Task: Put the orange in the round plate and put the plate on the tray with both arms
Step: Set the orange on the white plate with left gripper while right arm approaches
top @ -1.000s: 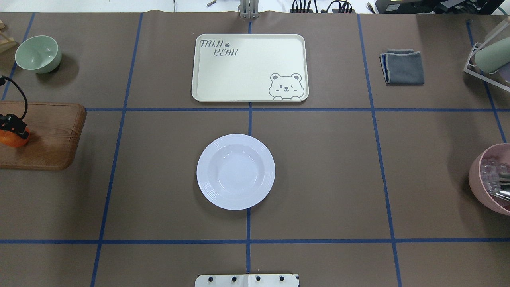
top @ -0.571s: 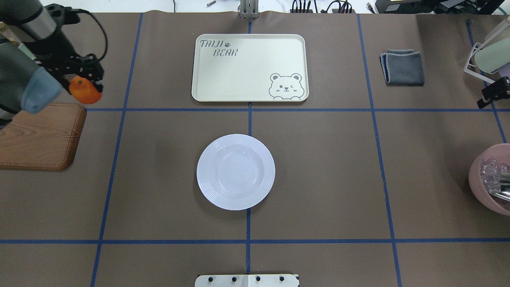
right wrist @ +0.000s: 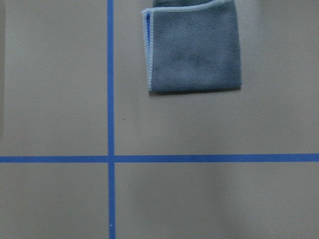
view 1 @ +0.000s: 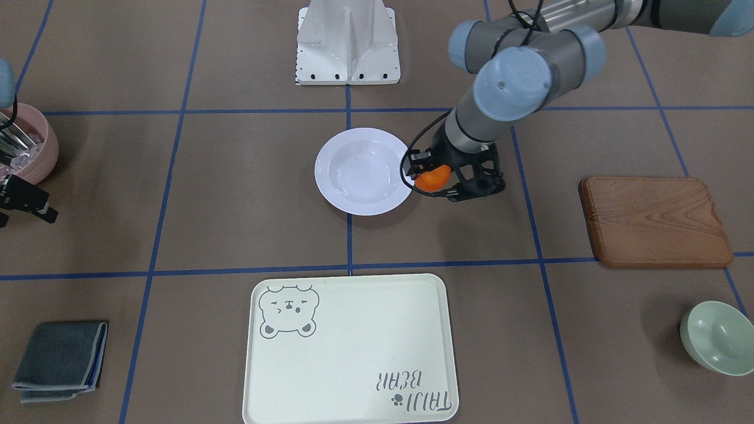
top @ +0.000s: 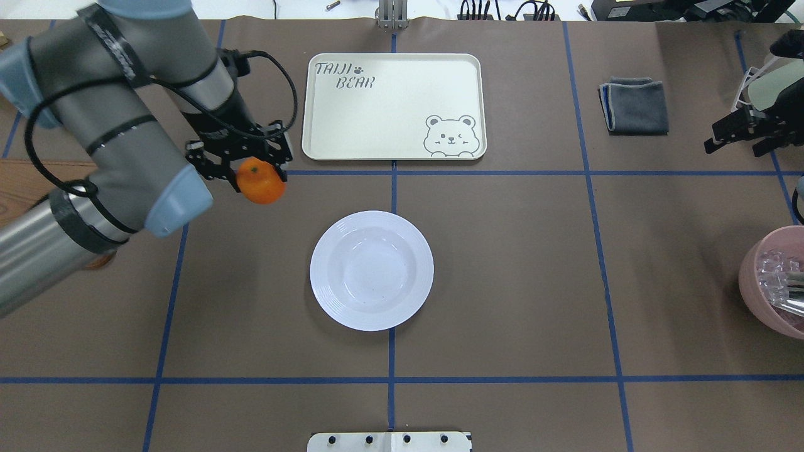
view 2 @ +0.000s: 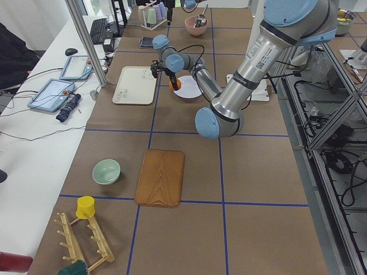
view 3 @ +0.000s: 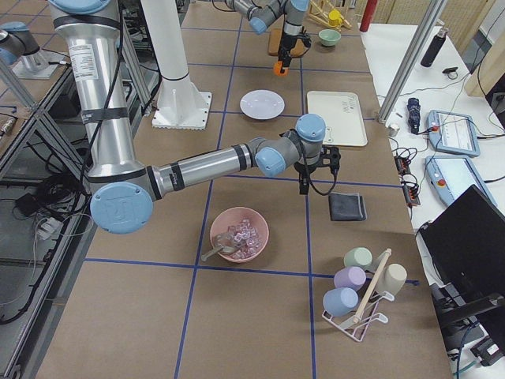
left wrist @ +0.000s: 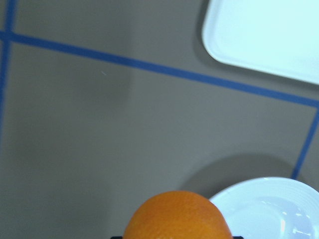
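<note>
Two-finger left gripper (top: 259, 174) pinching orange (top: 260, 184), aloft at ten o'clock from white plate (top: 372, 270), clear of its rim; tray (top: 394, 107) beyond at twelve o'clock. Right gripper (top: 744, 141) spread, far off at two o'clock, near grey cloth (top: 635, 105).

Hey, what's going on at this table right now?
The left gripper is shut on the orange and holds it in the air just beside the round plate, not yet over its bowl. The plate sits empty on the table, and the tray beyond it is empty too. The right gripper hangs open with nothing in it, off near the folded grey cloth.
</note>
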`<state>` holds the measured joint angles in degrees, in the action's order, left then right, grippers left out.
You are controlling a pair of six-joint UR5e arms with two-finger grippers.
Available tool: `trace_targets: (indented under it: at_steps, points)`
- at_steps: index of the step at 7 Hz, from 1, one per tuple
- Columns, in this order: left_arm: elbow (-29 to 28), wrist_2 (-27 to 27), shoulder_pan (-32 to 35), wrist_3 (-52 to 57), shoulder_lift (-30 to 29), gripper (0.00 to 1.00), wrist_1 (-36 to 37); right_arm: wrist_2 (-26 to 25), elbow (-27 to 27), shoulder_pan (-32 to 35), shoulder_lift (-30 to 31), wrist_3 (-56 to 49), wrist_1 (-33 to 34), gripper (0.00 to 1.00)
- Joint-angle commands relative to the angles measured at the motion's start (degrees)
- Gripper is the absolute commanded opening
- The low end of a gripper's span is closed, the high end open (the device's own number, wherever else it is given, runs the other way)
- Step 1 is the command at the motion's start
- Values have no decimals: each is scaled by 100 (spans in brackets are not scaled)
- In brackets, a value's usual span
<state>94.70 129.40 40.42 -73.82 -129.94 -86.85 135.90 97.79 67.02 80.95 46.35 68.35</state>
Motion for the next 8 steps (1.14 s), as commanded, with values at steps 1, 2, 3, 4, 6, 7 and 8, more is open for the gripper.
trace_targets:
  at_steps: [1,2,3,4,6,7,8]
  points:
    - [-450,-530,-621,-553,-469,0,-218,-115,12,-512,-315,1556,-996,100]
    - [-783,-539,-736,-711,-654,0,-505,-246,12,-741,-403,1909,-1216,100]
    - [-1108,-930,-920,-869,-708,0,-943,-500,39,-926,-430,2130,-1401,100]
    - [-1277,-1100,-1069,-906,-717,0,-1104,-668,39,-1102,-431,2420,-1638,100]
    - [-1322,-1101,-1158,-889,-665,0,-1097,-906,21,-1349,-431,2956,-2253,100]
    - [-1296,-1093,-1159,-906,-664,61,-1097,-924,30,-1402,-431,3020,-2325,100]
    - [-1026,-1119,-1124,-880,-621,98,-1054,-916,47,-1420,-465,3064,-2343,100]
